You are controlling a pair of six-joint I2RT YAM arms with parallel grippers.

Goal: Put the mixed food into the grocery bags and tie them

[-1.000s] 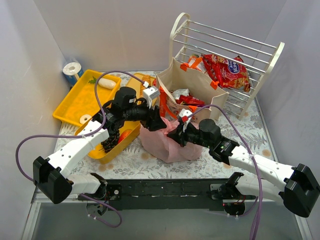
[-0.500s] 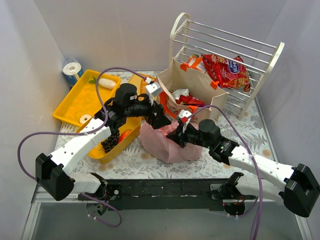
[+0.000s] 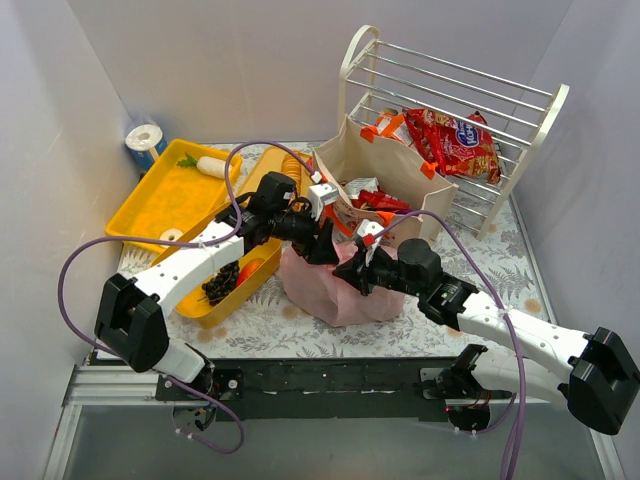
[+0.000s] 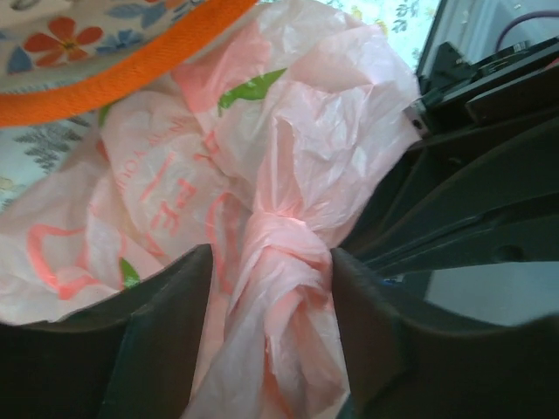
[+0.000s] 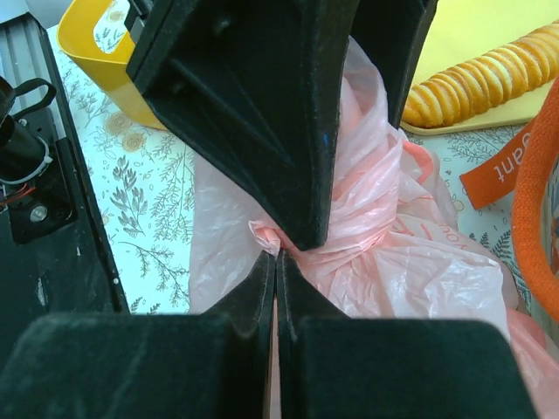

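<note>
The thin translucent pink plastic bag [image 3: 325,295] sits mid-table, just near of the stiff beige tote [image 3: 390,165]. Its twisted neck [image 4: 284,253] runs lengthwise between the half-open fingers of the left gripper [image 3: 322,246], apparently unpinched. The right gripper [image 5: 276,255], reaching from the near right, is clamped on film beside that neck.

Orange tag [image 5: 502,170] "…ant"; pink bag [image 4: 175,201] perhaps "FE"

My left arm [image 3: 190,272] stretched forward-right. Left claw [image 4: 271,266] fingers apart. My right arm [image 3: 490,315] stretched forward-left, low. Right claw [image 5: 276,259] fingers pressed flat together. Both claw tips face each other, just beside one another.
</note>
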